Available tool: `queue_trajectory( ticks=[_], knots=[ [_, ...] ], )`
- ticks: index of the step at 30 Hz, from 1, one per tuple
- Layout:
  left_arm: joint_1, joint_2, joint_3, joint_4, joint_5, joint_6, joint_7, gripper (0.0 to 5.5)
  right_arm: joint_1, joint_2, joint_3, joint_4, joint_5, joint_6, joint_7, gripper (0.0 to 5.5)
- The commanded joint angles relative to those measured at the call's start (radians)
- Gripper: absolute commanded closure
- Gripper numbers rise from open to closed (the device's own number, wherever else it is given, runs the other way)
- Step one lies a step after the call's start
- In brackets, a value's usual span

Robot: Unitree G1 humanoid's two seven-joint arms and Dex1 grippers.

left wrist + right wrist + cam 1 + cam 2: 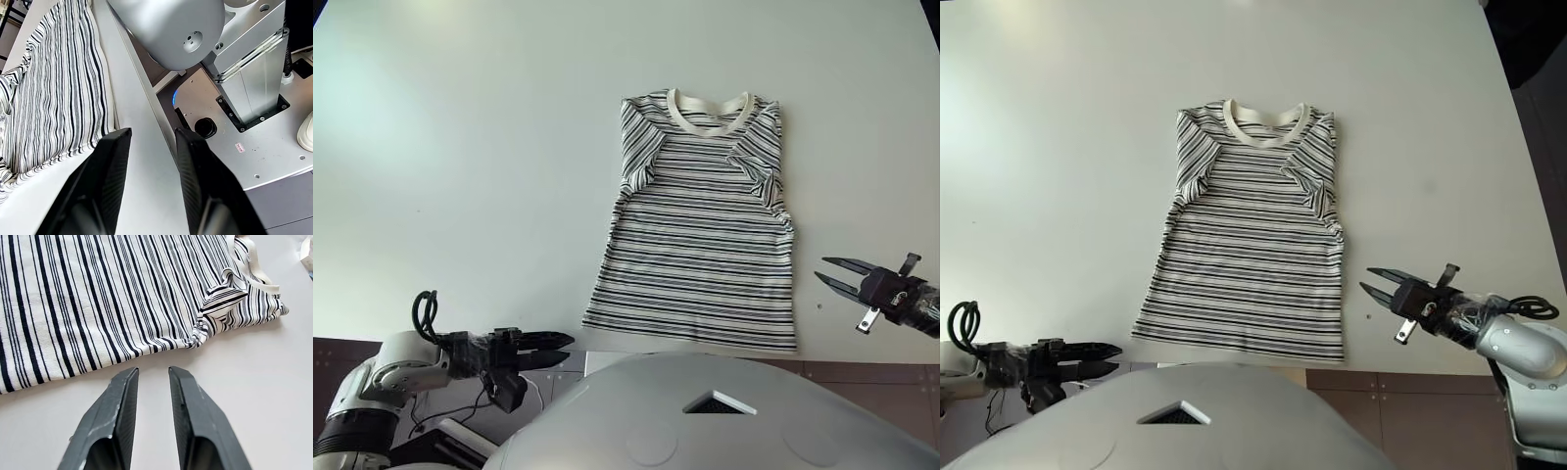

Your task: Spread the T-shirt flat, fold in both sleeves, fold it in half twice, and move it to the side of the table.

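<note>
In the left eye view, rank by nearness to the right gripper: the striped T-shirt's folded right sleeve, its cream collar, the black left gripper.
1. Folded right sleeve, right side.
2. Cream collar, far end.
3. Left gripper, near left.

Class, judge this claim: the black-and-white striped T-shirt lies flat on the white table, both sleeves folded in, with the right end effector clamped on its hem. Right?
Wrong on the grip. The right end effector is open, beside the black-and-white striped fabric T-shirt and not touching it, above the white table, as the right wrist view shows. The rest holds.
</note>
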Motion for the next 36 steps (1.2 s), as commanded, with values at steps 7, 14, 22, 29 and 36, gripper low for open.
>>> queue_trajectory(
  ticks=[7,14,22,29,36],
  knots=[
    [-0.029,0.149,-0.092,-0.159,-0.207,0.169,0.120,3.86,0.026,-0.002,0.013,0.005,-0.062,-0.028,-0.018,4.39],
    [-0.056,0.205,-0.147,-0.108,-0.133,0.185,0.116,3.86,0.015,-0.003,0.034,-0.004,-0.075,-0.019,-0.030,4.39],
    [-0.181,0.167,-0.243,-0.041,-0.019,0.230,0.122,3.02,-0.033,-0.006,0.081,-0.017,-0.088,0.005,-0.046,4.39],
    [-0.222,0.151,-0.305,-0.058,0.050,0.232,0.148,3.02,-0.052,-0.013,0.084,-0.018,-0.085,0.012,-0.040,4.39],
    [-0.224,0.171,-0.343,-0.084,0.087,0.231,0.169,3.02,-0.069,-0.013,0.095,-0.018,-0.093,0.017,-0.042,4.39]
  ],
)
